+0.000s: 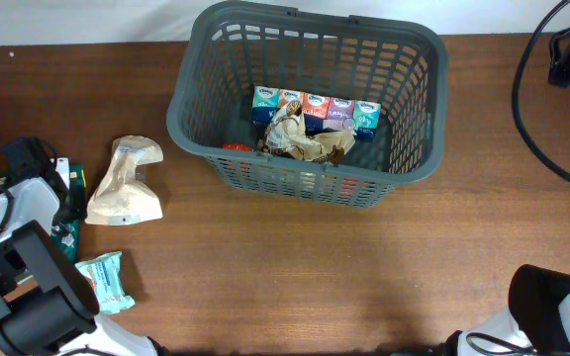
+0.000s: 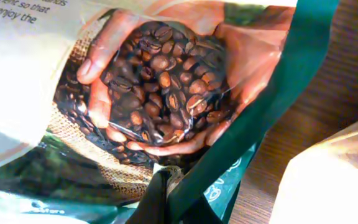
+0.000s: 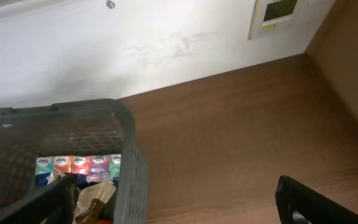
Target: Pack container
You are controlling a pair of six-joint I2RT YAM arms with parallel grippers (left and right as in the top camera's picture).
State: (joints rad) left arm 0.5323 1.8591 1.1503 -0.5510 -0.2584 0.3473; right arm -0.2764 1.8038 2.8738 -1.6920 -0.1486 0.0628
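- We see the container (image 1: 305, 183), a dark grey slotted basket, standing on the wooden surface (image 1: 295, 267). It is well apart from both arms and ahead of them, toward the far edge.
- From the right end effector (image 3: 174, 190) the container lies ahead and to the left. Its rounded corner and lattice wall show in the right wrist view.
- The right end effector's two dark fingers (image 3: 39, 202) stand wide apart above the surface.
- Inside the container, a row of small tissue packs (image 1: 315, 109) lies on the floor. A crumpled brown wrapper (image 1: 300, 138) rests against their near side.
- The left end effector (image 1: 47, 203) hangs low over a coffee bag (image 2: 160, 81), whose print of hands cupping beans fills the left wrist view.
- The left end effector's fingers are together.
- A beige pouch (image 1: 124, 183) lies just to the right of the left end effector. A teal pack (image 1: 104, 280) lies in front of that pouch, nearer the arm's base.
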